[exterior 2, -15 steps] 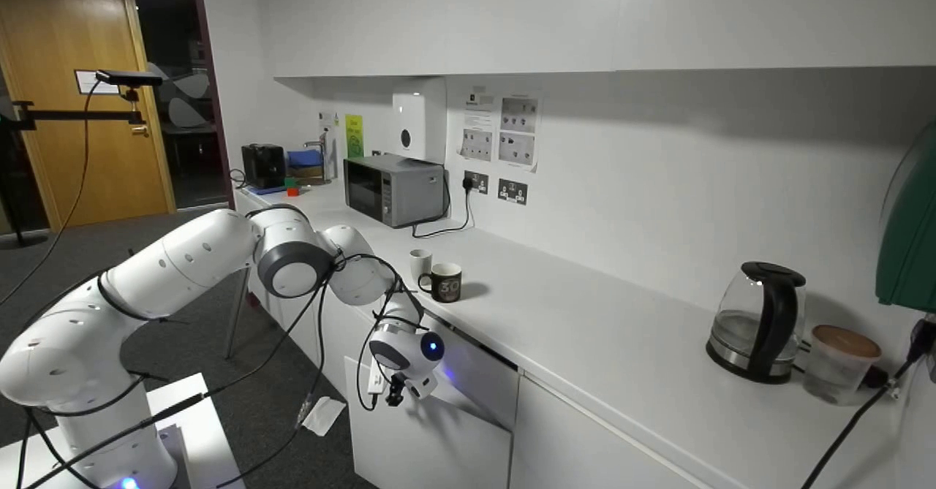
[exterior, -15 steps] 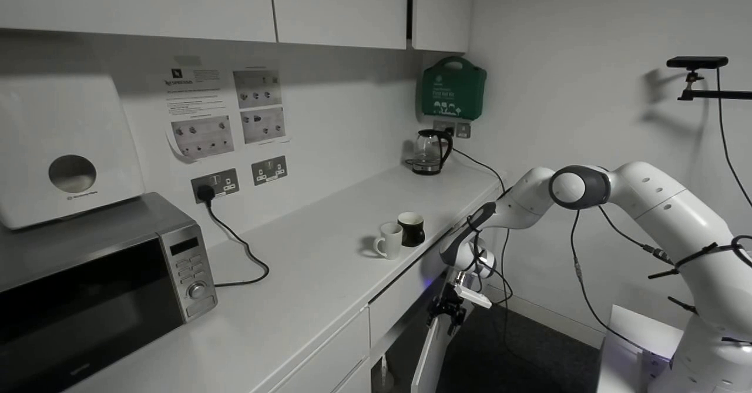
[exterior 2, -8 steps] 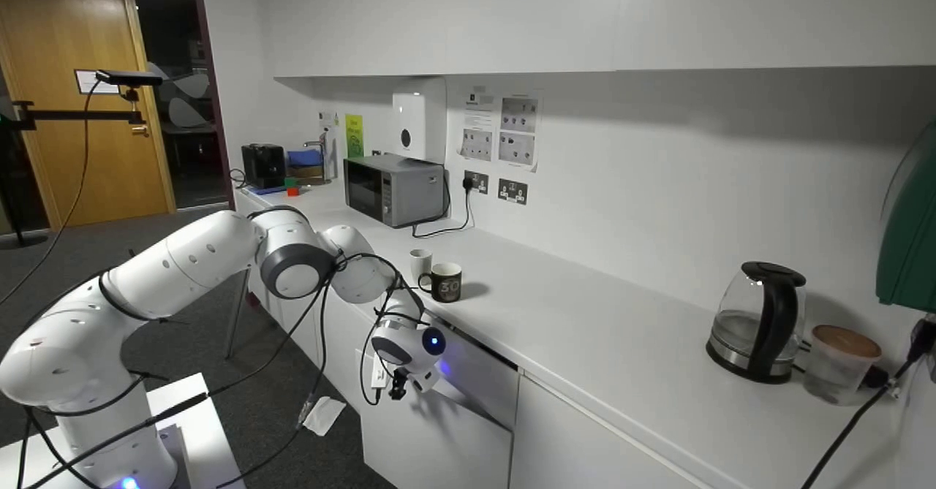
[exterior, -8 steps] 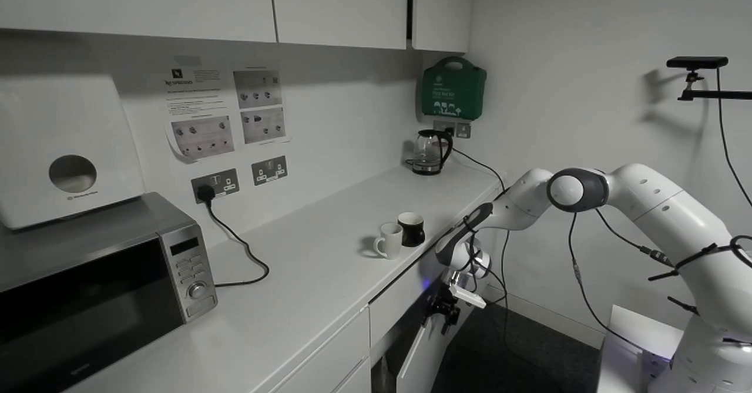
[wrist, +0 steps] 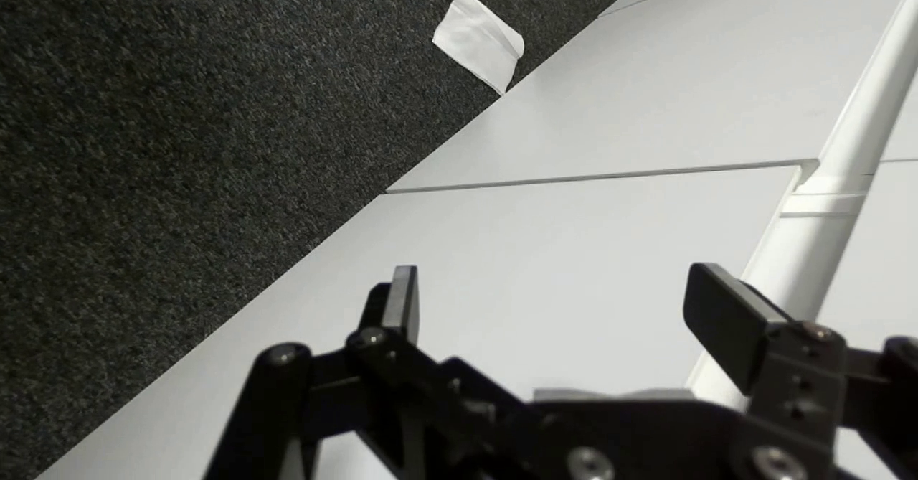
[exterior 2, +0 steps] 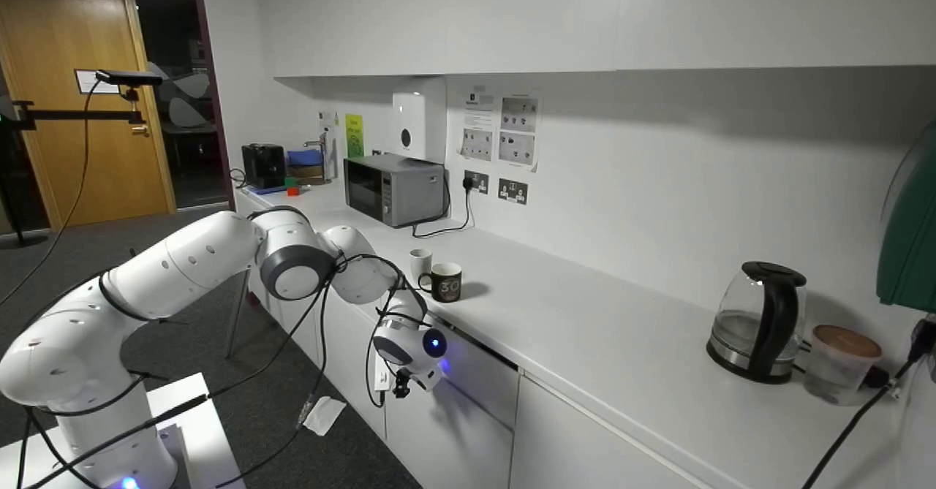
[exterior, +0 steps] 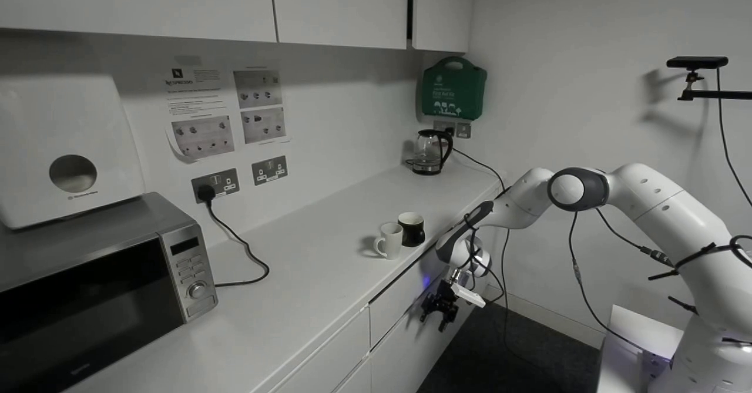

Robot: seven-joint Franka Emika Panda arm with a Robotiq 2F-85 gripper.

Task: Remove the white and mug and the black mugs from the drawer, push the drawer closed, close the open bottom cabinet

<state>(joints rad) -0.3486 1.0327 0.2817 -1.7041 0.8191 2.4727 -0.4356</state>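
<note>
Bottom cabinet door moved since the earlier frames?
Yes: the cabinet door swung inward, now about flush below the drawer front in an exterior view.

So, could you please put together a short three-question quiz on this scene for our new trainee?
1. Which stands nearer the kettle: the white mug or the black mug?

2. True or false: the tool is open and holds nothing.

3. Choose one. The cabinet under the drawer is:
(a) wide open
(b) shut
(c) without a door

Key:
1. The black mug.
2. True; its jaws stand well apart with nothing gripped.
3. b; it looks flush with the drawer.
</note>
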